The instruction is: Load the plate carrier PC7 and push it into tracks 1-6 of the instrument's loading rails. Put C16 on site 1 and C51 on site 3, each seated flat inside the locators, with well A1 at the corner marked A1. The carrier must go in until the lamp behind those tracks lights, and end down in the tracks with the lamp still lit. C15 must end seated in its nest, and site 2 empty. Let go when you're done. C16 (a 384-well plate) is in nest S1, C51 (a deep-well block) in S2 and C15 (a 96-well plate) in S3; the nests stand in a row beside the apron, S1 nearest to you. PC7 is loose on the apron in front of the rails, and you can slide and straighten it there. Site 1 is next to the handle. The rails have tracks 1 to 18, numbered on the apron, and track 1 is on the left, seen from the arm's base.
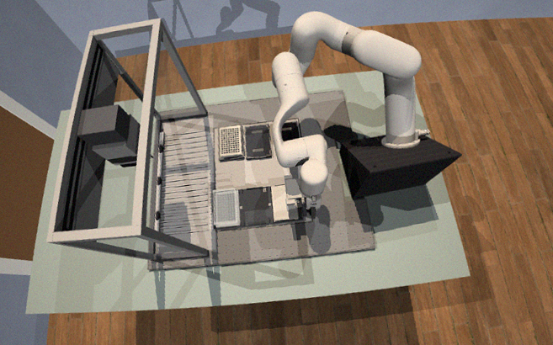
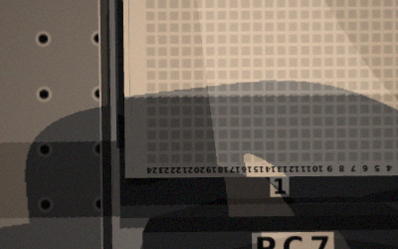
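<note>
Loading rails (image 1: 188,182) are set at the left. Carrier PC7 (image 1: 256,207) is laid on the apron (image 1: 267,247); a well plate (image 1: 225,208) is carried farthest from its handle, 384-well plate C16 (image 1: 280,203) on site 1. The gripper (image 1: 305,202) is down at the handle end, moving the carrier toward the rails.

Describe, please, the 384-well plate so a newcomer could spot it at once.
Find the glass-walled frame and its rails; before them lies the carrier. The 384-well plate sits at the carrier's end beside the gripper. Its grid is far finer than other plates', above the "1" label.
</note>
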Robot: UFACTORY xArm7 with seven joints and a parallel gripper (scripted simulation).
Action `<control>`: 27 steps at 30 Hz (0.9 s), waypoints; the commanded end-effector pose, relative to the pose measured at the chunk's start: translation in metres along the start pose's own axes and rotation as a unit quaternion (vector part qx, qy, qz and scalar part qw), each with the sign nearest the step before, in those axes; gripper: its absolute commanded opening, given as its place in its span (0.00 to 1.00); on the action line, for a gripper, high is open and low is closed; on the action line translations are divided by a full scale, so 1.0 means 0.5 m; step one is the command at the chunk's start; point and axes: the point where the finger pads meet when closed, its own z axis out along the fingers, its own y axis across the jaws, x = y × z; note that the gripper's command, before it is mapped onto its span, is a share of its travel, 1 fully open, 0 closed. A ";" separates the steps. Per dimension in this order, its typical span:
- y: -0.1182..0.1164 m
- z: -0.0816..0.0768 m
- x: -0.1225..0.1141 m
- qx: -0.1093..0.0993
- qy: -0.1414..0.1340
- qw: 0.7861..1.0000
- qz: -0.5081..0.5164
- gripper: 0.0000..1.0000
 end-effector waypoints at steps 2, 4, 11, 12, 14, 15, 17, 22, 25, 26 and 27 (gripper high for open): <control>-0.002 -0.003 0.012 0.001 0.002 1.000 0.000 0.82; -0.002 -0.003 0.016 0.001 0.002 1.000 0.000 0.82; -0.002 -0.003 0.030 0.001 0.002 1.000 0.000 0.82; -0.002 -0.003 0.032 0.001 0.002 1.000 0.000 0.82; -0.002 -0.003 0.032 0.001 0.002 1.000 0.000 0.82; -0.002 -0.003 0.034 0.001 0.002 1.000 0.000 0.82; -0.002 -0.003 0.038 0.001 0.002 1.000 0.000 0.82; -0.002 -0.004 0.048 0.001 0.002 1.000 0.000 0.82; -0.002 -0.004 0.054 0.001 0.002 1.000 0.000 0.82; -0.002 -0.004 0.056 0.001 0.002 1.000 0.000 0.82; -0.002 -0.004 0.058 0.001 0.002 1.000 0.000 0.82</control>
